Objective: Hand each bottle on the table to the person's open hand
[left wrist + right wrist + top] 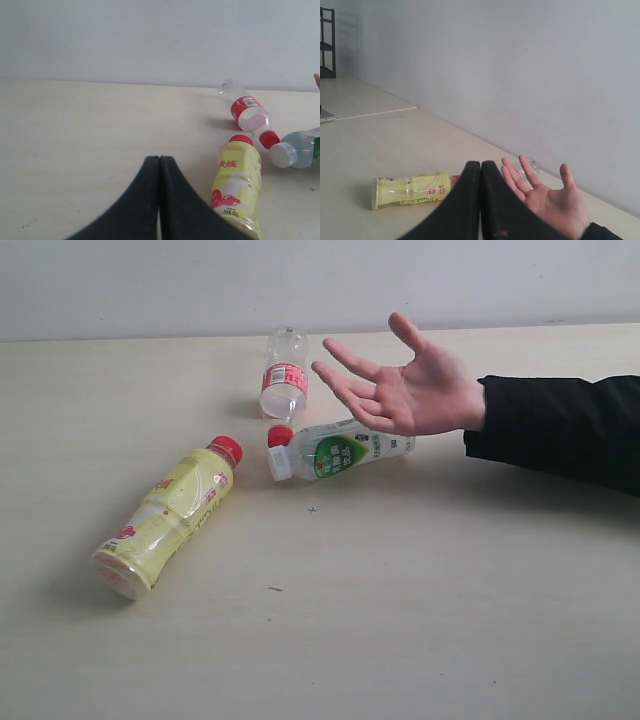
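Yellow bottle (pixel 237 187) lies flat on the counter (pixel 75 150), nearest the left end effector (pixel 159 162). Red-label bottle (pixel 247 111) and green-label bottle (pixel 300 150) lie beyond. Open hand (pixel 555 200) hovers ahead of the right end effector (pixel 480 166). Both end effectors are clenched and empty.

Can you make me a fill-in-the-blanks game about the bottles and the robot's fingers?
1. The yellow bottle lies on its side and has a ____ cap.
2. The bottle with the green-white label has a ____ cap.
3. In the exterior view, the number of bottles lying on the table is ____.
4. The left gripper holds nothing, and its fingers are ____ (open or shut).

Missing words: red; white; three; shut.
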